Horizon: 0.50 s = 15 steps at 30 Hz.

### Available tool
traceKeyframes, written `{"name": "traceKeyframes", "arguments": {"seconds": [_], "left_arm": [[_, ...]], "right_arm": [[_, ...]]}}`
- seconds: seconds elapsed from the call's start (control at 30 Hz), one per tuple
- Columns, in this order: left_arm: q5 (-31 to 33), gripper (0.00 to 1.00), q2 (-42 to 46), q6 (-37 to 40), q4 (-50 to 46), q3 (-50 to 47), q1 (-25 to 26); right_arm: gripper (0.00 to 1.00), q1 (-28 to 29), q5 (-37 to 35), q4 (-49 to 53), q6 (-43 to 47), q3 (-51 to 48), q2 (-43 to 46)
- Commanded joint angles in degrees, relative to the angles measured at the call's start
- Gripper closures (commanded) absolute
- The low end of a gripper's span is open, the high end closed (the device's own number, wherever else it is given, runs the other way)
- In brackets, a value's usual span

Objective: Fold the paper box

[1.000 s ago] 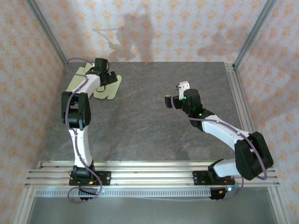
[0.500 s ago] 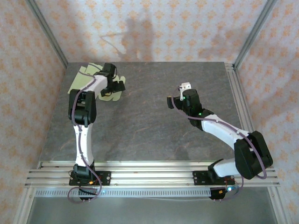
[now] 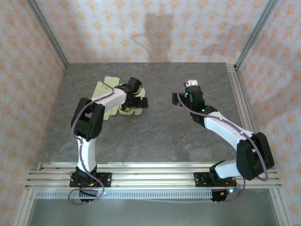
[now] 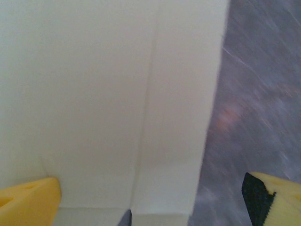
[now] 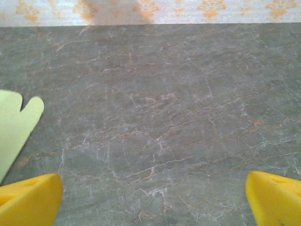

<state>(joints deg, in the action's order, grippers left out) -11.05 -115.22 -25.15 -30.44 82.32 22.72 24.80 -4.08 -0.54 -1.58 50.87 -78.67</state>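
The paper box (image 3: 103, 90) is a flat, pale yellow-green die-cut sheet lying unfolded on the table, left of centre. Its rounded tabs (image 3: 133, 111) point toward the back and front. My left gripper (image 3: 137, 96) is low over the sheet's right part. In the left wrist view the creased card (image 4: 108, 94) runs under the left gripper (image 4: 150, 209), whose yellow fingertips (image 4: 28, 202) stand wide apart and open. My right gripper (image 3: 182, 92) hovers open over bare table to the right of the sheet. The right wrist view shows its gripper (image 5: 153, 202) with nothing between its fingers and a rounded tab (image 5: 16, 122) at the left edge.
The grey marble tabletop (image 3: 155, 136) is bounded by patterned walls at the back and sides. An aluminium rail (image 3: 150, 174) carries both arm bases at the near edge. A metal post (image 3: 251, 35) rises at the back right corner.
My left gripper has swept right from the back left corner toward the middle, and the paper box has slid along with it. The right gripper has shifted slightly right and turned.
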Motion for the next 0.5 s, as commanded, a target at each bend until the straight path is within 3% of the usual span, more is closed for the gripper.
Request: {"name": "traceKeyframes", "arguments": {"seconds": [0.0,0.13,0.27,0.47], "left_arm": [[1.8,0.0,6.8,-2.7,-1.7,-2.9,2.9],[4.6,0.0,14.3,-5.1,-0.9,-7.2,3.9],[13.7,0.0,22.0,-9.3,-2.6,-11.1,2.4],[15.1,0.0,30.2,-22.2,-1.2,-21.3,-8.0]], "right_arm": [[0.01,-1.5,1.7,3.7,-4.2,2.2,-0.2],[0.01,-2.5,4.0,4.1,-4.8,3.5,-1.3],[0.01,-2.5,9.4,7.7,-3.8,8.8,-6.4],[0.01,-0.4,12.8,8.2,-3.3,15.0,-13.0]]}}
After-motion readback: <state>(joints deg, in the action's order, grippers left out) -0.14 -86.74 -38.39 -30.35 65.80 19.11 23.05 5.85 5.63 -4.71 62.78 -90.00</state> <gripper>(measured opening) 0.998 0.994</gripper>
